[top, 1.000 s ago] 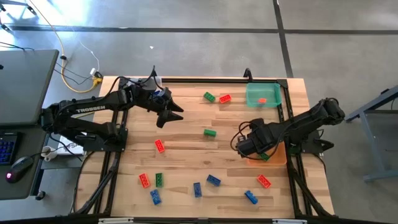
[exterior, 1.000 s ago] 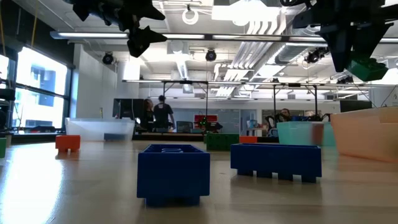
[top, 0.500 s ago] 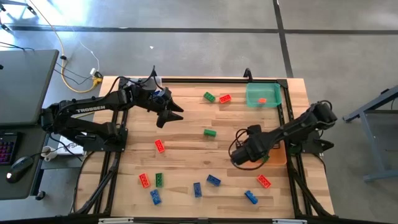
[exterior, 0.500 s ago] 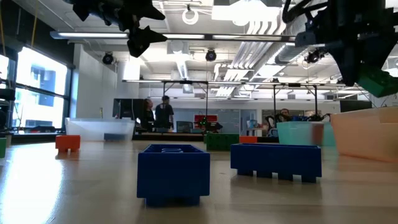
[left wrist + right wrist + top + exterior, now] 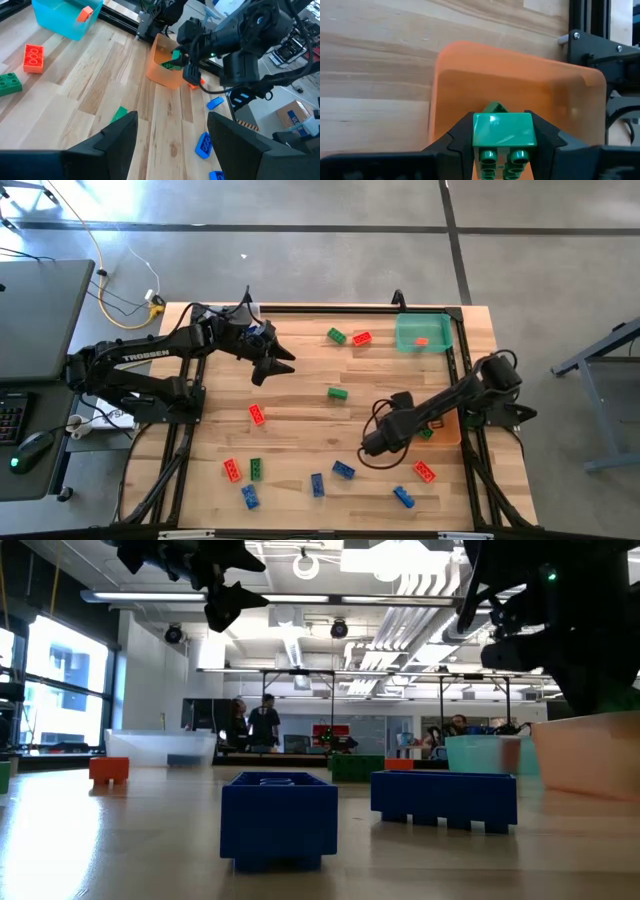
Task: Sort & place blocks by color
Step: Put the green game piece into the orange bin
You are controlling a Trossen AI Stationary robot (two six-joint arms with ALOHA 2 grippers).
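Observation:
My right gripper [image 5: 502,135] is shut on a green brick [image 5: 503,131] and hangs over the orange bin [image 5: 520,95] at the table's right edge [image 5: 445,428]. In the bin, something else green [image 5: 494,106] peeks out behind the held brick. Loose bricks lie flat on the wood: green [image 5: 337,392], red [image 5: 257,414], blue [image 5: 343,470], and several more along the near side. My left gripper [image 5: 272,365] waits open and high over the far left of the table, with nothing between its fingers. In the low view, the right arm's dark mass [image 5: 590,630] hides the held brick. My right gripper pinches the green brick between its two fingers, one on each opposite side [image 5: 477,136]. The brick's studs [image 5: 501,161] face back toward the wrist. The fingers slant steeply down from above. The brick is lifted clear, over the orange bin's opening.
A teal bin [image 5: 424,332] with a red piece [image 5: 421,341] in it stands at the far right corner. A green brick [image 5: 336,335] and a red brick [image 5: 362,338] lie beside it. A clear bin [image 5: 160,745] shows in the low view. The table's middle has another green brick on it.
My right gripper has sunk toward the orange bin with the green brick and tipped more steeply down, staying shut on it. In the low view the brick has dropped and slid off to the right out of sight.

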